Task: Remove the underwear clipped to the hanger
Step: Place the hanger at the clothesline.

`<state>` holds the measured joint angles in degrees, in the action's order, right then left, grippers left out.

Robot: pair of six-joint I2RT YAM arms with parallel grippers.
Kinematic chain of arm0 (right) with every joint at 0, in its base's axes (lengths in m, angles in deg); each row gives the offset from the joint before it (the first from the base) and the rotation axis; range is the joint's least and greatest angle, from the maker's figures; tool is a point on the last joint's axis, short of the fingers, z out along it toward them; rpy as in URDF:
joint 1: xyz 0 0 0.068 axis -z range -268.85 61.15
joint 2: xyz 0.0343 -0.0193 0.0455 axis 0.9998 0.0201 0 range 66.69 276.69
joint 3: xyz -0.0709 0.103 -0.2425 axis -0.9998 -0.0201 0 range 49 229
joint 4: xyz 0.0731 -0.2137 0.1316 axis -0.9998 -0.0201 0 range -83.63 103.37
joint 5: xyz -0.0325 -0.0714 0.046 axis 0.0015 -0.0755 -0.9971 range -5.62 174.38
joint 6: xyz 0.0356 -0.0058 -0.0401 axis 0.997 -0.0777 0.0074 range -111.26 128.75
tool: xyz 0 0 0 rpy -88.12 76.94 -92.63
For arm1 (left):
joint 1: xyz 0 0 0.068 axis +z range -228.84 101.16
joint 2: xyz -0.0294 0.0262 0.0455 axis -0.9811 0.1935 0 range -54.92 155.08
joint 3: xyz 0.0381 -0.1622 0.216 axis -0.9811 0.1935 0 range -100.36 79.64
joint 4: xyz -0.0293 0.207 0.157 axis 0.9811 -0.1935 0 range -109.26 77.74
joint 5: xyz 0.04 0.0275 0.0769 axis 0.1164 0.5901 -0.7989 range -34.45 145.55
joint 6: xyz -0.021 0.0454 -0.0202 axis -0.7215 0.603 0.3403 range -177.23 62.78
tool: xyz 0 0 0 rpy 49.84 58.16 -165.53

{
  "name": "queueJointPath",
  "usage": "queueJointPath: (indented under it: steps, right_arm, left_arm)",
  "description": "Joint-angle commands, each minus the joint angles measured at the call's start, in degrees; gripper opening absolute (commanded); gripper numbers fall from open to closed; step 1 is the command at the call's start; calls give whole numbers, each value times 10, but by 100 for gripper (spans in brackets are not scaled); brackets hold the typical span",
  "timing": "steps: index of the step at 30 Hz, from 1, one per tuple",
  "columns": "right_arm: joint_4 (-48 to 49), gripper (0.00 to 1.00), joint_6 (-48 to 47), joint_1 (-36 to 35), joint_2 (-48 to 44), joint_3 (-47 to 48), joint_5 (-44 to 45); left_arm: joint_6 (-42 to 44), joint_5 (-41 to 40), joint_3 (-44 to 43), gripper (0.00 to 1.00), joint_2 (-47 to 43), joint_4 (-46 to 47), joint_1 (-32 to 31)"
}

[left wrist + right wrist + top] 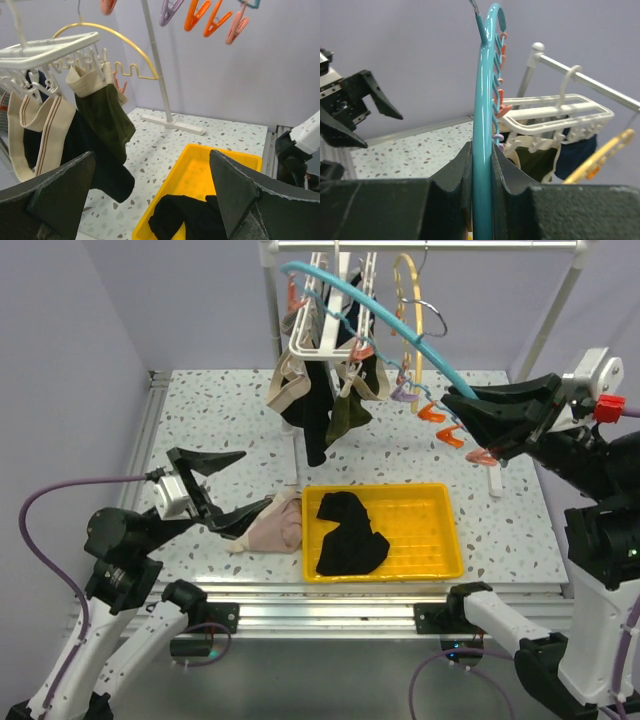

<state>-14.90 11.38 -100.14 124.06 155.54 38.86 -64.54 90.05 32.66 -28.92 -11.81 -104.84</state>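
A white clip hanger (325, 325) hangs from the rack with several underwear clipped to it: black (312, 420), olive-and-cream (350, 410) and beige (285, 385). In the left wrist view the olive piece (107, 120) hangs beside a cream-banded one (37, 130). A black garment (345, 535) lies in the yellow tray (440, 540). A pale pink garment (275, 525) lies left of the tray. My left gripper (225, 490) is open and empty above the pink garment. My right gripper (470, 410) is shut on the teal hanger (400, 325), which also shows in the right wrist view (483, 145).
The teal hanger carries orange, pink and purple clips (440, 425) with nothing in them. A yellow hanger (408, 310) hangs on the rack rail (420, 246). The rack's white uprights (545, 325) and foot (494, 480) stand at the back of the speckled table (220, 420).
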Motion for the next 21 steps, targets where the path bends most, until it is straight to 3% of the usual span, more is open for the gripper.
queueJointPath:
  steps: [1, 6, 12, 16, 21]
  right_arm:
    - [11, 0, -4, 33, -22, 9, 81]
    - [0, 0, -8, 79, -52, 9, 166]
    - [-45, 0, -42, 87, -89, 16, 291]
    - [-104, 0, -57, 92, -131, -25, 392]
    - [-147, 0, -78, 108, -159, -64, 445]
  left_arm:
    - [25, -50, 17, 100, 3, 35, 0]
    - [31, -82, 51, 100, -6, 39, 0]
    - [41, -95, 75, 100, 7, 51, 0]
    - [62, -106, 70, 100, 24, 49, 0]
    - [70, -118, 75, 100, 28, 48, 0]
